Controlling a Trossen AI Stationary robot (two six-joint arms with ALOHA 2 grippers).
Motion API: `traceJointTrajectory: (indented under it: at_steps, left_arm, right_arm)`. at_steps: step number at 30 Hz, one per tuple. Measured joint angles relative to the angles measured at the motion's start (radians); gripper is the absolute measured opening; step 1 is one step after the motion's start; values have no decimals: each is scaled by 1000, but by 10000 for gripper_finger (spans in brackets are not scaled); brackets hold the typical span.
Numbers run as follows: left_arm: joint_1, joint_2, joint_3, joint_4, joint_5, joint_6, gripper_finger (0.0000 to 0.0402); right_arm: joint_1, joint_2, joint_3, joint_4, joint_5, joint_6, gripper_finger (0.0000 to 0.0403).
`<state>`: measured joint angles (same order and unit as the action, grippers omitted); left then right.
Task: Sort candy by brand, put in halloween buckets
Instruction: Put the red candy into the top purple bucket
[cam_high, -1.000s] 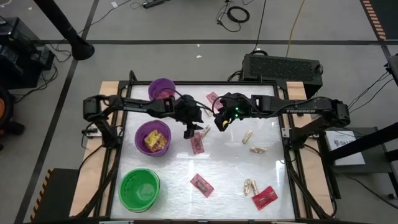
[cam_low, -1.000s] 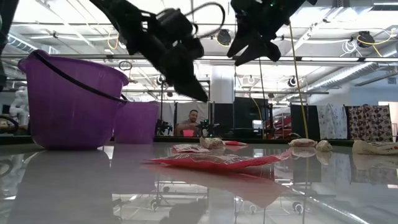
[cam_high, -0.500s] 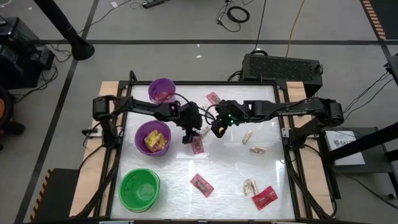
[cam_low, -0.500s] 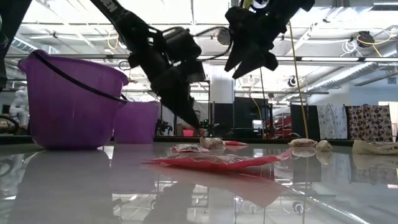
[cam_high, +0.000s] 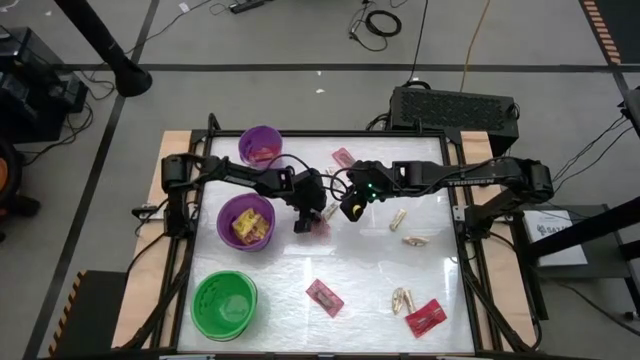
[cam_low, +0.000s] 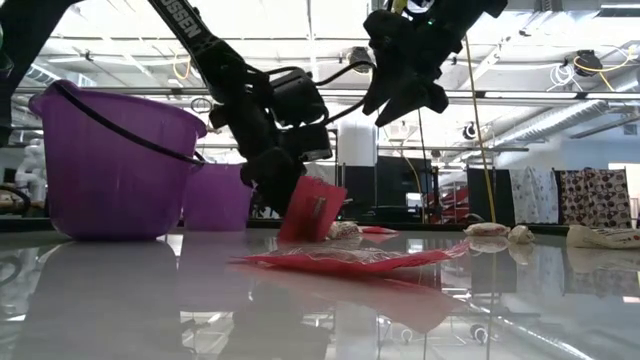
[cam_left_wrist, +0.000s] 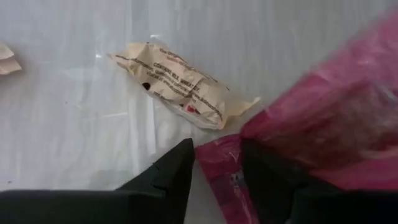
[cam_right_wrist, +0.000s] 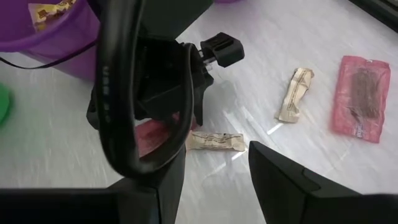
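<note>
White tabletop (cam_high: 370, 270); left gripper (cam_low: 290, 205) closing on pink-red packet (cam_low: 312, 210), tilted, beside tan candy (cam_left_wrist: 180, 84). Right gripper (cam_low: 400, 95) above, fingers spread, empty.

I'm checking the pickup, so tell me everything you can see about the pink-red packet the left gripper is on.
The pink-red packet is a flat rectangle of crinkly, plastic-looking wrapper with small print on its face. It stands tilted up on edge, its lower edge at the table, near the middle of the white tabletop and right of the wider purple bucket. The left gripper is closing on its lower part. A tan wrapped candy lies just beside it.
</note>
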<state>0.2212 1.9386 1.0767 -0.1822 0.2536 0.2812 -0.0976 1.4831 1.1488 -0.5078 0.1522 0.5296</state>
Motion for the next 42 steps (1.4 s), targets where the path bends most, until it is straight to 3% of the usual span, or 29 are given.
traceJointTrajectory:
  at_steps: [8, 12, 23, 31, 42]
  left_arm:
    - [1, 0, -2, -5, -45, 13, 12]
    - [1, -22, -4, -16, -50, 12, 8]
    - [36, -176, -8, -28, -202, 63, 2]
    - [107, -358, -6, -31, -213, 65, 1]
    - [177, -620, -5, -48, -379, 66, 0]
  right_arm:
    - [-19, -1, 0, -1, 2, -26, 169]
    - [-29, -2, 0, 0, 2, -29, 169]
    - [-72, -2, 5, 25, 11, -98, 169]
    - [-119, -2, 5, 30, 7, -108, 169]
    - [-153, -2, 4, 50, 5, -133, 169]
